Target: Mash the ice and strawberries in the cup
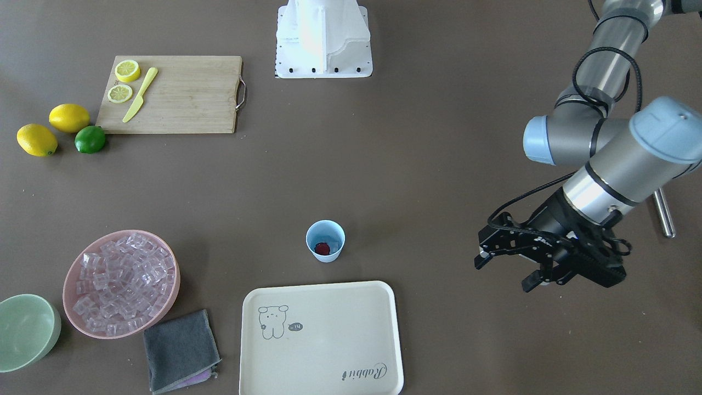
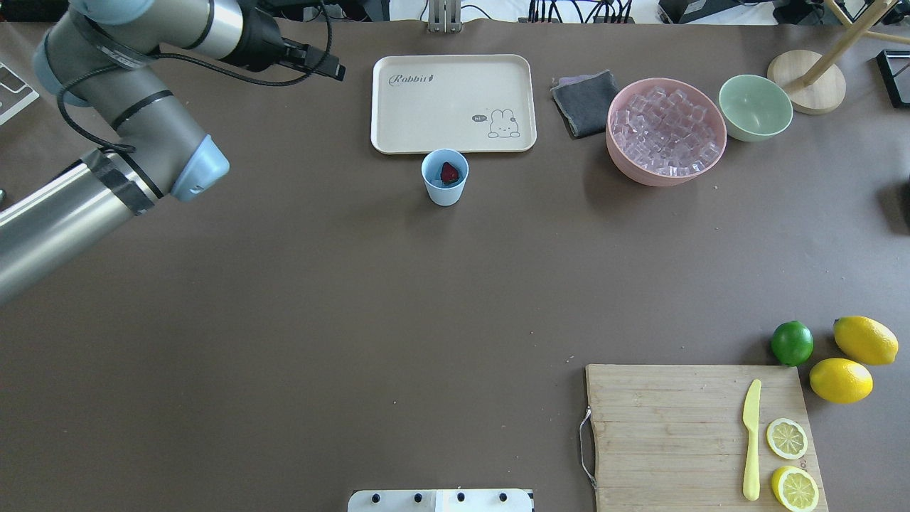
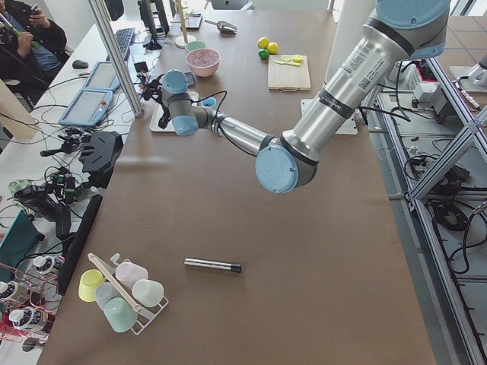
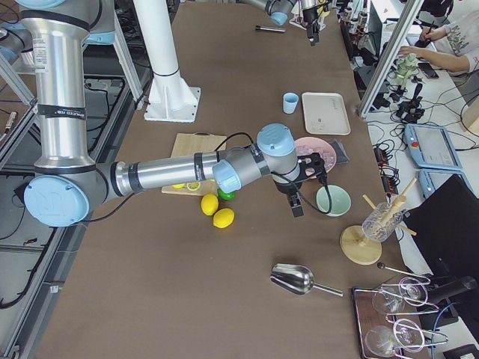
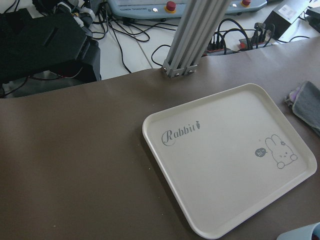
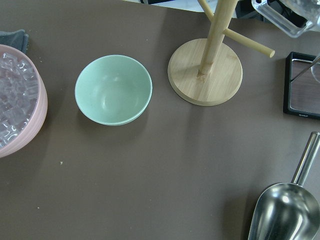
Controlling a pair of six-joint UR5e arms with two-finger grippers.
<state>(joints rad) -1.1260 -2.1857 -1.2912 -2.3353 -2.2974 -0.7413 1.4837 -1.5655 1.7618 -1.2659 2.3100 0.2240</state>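
Note:
The light-blue cup (image 1: pixel 326 240) stands upright near the tray, also in the overhead view (image 2: pixel 445 178). One dark-red strawberry (image 1: pixel 322 248) lies in its bottom (image 2: pixel 449 173). No ice shows in the cup. The ice (image 1: pixel 123 282) fills a pink bowl (image 2: pixel 620 160), partly seen in the right wrist view (image 6: pixel 10 100). My left gripper (image 1: pixel 505 272) is open and empty, hovering well to the cup's side (image 2: pixel 338 71). My right gripper (image 4: pixel 296 203) shows only in the exterior right view, between the pink bowl and the green bowl; it is open.
A cream tray (image 1: pixel 321 340) lies beside the cup. A pale-green bowl (image 6: pixel 113 90), grey cloth (image 1: pixel 181 351), wooden stand (image 6: pixel 205 72) and metal scoop (image 6: pixel 282 210) are near the ice. A cutting board (image 2: pixel 700 434) has a knife and lemon slices. A silver rod (image 3: pixel 213 265) lies on the table.

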